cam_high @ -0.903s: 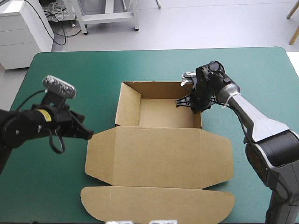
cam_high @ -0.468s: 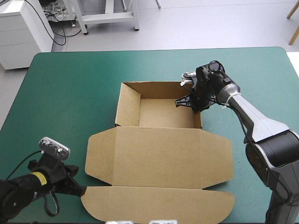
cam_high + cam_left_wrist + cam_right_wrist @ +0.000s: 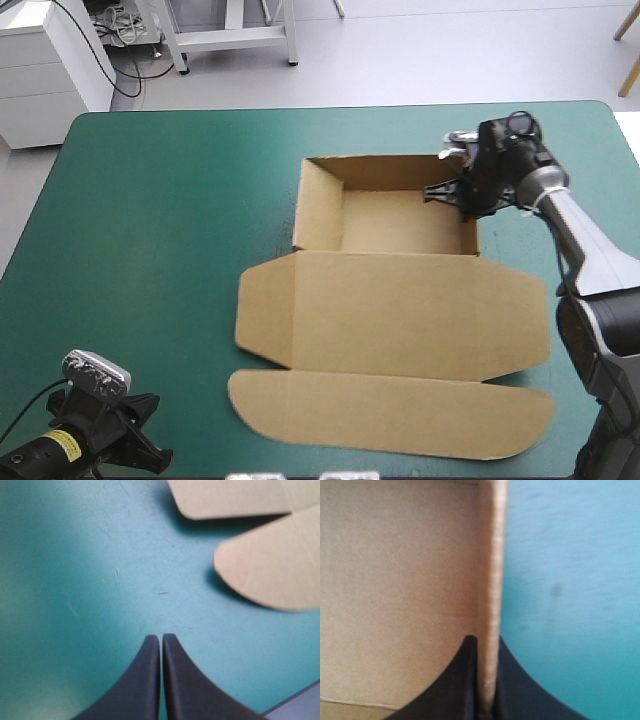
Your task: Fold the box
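The brown box (image 3: 400, 310), an open tray with its lid lying flat on the teal-green cover (image 3: 160, 220), is being pinched by its right-hand wall between the all but closed black fingers of the right gripper (image 3: 484, 642). The left gripper (image 3: 161, 637) is being held closed and empty, the lid's rounded flaps lying ahead of it, apart.

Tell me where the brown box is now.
In the high view the brown box lies right of centre on the teal-green cover, its tray toward the far edge, the right gripper shut on its right wall.
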Controlling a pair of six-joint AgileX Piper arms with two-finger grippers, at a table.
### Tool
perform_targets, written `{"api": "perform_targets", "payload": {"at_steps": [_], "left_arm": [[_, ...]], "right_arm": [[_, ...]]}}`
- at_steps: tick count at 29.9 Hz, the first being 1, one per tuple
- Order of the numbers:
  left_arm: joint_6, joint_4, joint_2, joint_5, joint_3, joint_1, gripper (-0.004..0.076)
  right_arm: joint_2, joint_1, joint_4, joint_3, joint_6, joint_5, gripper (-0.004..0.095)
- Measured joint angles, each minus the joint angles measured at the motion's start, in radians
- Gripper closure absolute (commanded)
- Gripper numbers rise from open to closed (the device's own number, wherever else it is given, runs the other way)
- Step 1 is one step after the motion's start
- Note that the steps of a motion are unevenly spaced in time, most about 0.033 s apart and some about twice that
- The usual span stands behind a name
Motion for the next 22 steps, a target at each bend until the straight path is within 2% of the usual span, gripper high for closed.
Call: {"api": "perform_targets", "payload": {"at_steps": [5,13,18,22], "left_arm": [[0.0,-0.004,-0.008,0.004,0.005,0.0,0.0731],[0.0,-0.004,-0.009,0.006,0.006,0.0,0.0731],[0.0,-0.004,-0.009,0.01,0.007,0.0,0.0731],[0.0,-0.004,-0.009,0.013,0.007,0.0,0.0731]], "right_arm": [[-0.072,-0.247,-0.081,-0.008,-0.039,0.0,0.0929],[-0.089,-0.601,-0.106,-0.008,-0.091,0.005,0.093],[-0.089,-0.713,-0.107,-0.008,-0.101,0.001,0.0929],[-0.086,-0.746,-0.108,-0.008,-0.101,0.001,0.0923]]}}
